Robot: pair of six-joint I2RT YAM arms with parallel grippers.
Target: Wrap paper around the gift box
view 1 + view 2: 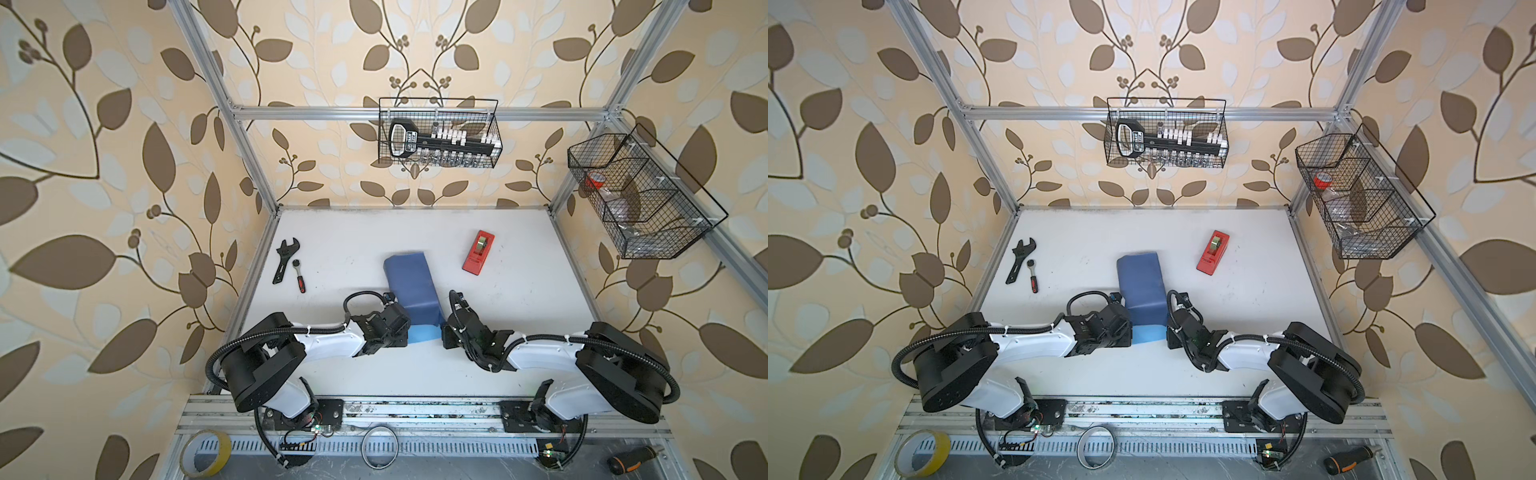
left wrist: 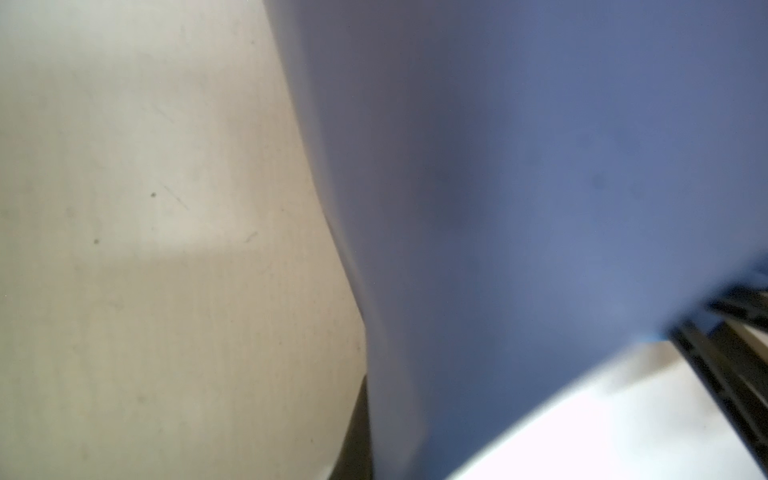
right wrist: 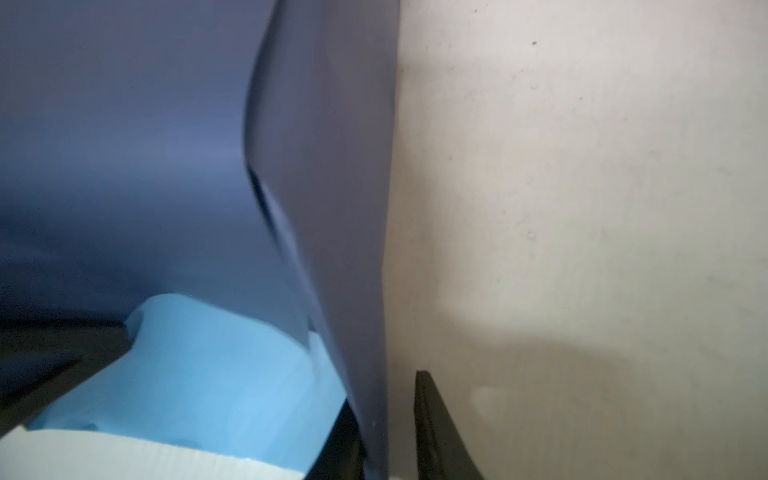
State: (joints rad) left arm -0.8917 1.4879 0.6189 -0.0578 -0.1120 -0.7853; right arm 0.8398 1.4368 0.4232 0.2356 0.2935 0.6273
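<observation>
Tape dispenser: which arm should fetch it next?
Right, probably. The tape dispenser lies on that arm's side of the table; the right gripper stands open around the paper, while the left gripper is shut on it.

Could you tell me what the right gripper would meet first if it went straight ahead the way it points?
Most likely the paper: its slate-blue flap stands between the jaws of the right gripper, and the table probably lies beyond, though depth is unclear.

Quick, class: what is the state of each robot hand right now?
Left hand: closed, pinching the paper.
Right hand: slightly open, astride the paper's edge.
</observation>
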